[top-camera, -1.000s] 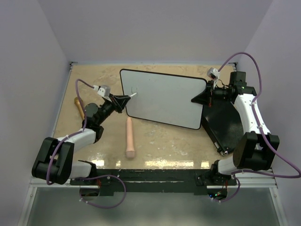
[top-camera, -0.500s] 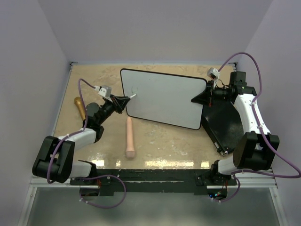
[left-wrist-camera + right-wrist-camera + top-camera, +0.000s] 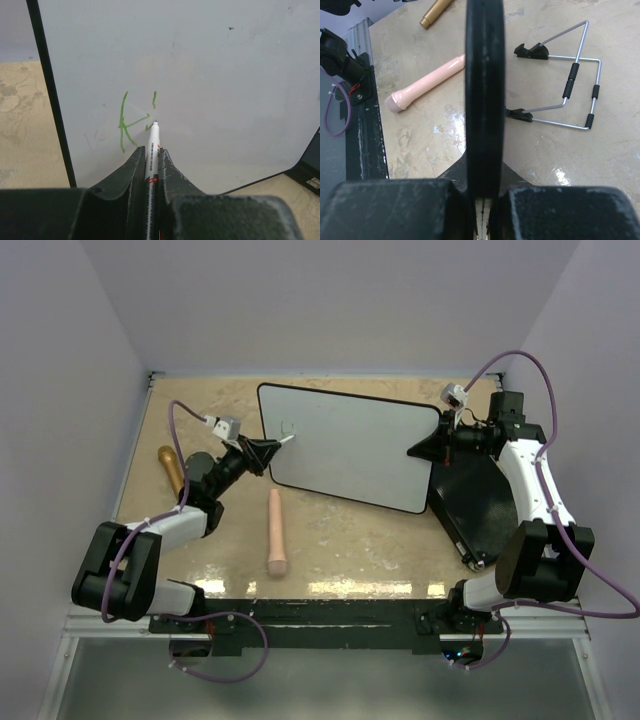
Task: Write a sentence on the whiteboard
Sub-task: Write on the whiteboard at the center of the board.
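The whiteboard (image 3: 350, 448) stands tilted on a wire stand (image 3: 575, 90), its white face filling the left wrist view (image 3: 210, 80). My left gripper (image 3: 268, 450) is shut on a white marker (image 3: 151, 150), whose tip rests on the board near its left edge, about halfway up. The sentence (image 3: 135, 120) is only a green "k" and a dotted short stroke beside the tip. My right gripper (image 3: 428, 447) is shut on the board's right edge (image 3: 485, 95), seen edge-on as a black bar.
A pink cylinder (image 3: 275, 532) lies on the table in front of the board. A gold cylinder (image 3: 170, 469) lies at the left by my left arm. A black flat case (image 3: 478, 502) lies under my right arm.
The left gripper has shifted slightly to the right along the board with the marker. The right arm has not moved; the board's left end has shifted slightly back.
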Available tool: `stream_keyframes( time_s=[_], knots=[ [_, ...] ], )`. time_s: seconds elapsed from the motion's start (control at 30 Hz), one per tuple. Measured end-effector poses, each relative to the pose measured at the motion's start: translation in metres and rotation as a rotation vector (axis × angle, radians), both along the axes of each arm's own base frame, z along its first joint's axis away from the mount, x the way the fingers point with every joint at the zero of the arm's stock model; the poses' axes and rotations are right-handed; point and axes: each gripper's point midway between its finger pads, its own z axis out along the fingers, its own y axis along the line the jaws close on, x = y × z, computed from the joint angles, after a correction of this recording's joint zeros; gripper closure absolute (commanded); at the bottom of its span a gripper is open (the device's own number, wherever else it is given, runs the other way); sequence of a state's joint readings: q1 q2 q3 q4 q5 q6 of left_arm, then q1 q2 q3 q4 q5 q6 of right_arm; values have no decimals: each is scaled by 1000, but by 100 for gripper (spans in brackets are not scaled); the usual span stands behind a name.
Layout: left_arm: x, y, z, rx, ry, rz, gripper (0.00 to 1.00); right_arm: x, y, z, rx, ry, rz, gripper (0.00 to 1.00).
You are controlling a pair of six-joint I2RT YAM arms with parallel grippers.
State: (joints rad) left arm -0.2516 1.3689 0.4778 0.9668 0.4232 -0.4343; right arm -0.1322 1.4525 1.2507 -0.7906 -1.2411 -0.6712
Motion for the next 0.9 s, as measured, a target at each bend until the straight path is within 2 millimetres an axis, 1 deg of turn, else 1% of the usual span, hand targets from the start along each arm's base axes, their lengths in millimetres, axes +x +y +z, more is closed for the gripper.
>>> stream_keyframes(
  time_s=[0.13,0.5,0.63,0.9],
  knots=[
    [0,-3,4,-3,-10,-10,100,0,0,0,-1,-2,0,100],
    [0,-3,1,1,0,-6,100,0,0,0,-1,-1,0,100],
    [0,-3,-3,4,14,-7,100,0,0,0,-1,1,-1,100],
    [-4,0,-25,28,75,3,100,1,0,0,-3,-4,-1,100]
  ],
)
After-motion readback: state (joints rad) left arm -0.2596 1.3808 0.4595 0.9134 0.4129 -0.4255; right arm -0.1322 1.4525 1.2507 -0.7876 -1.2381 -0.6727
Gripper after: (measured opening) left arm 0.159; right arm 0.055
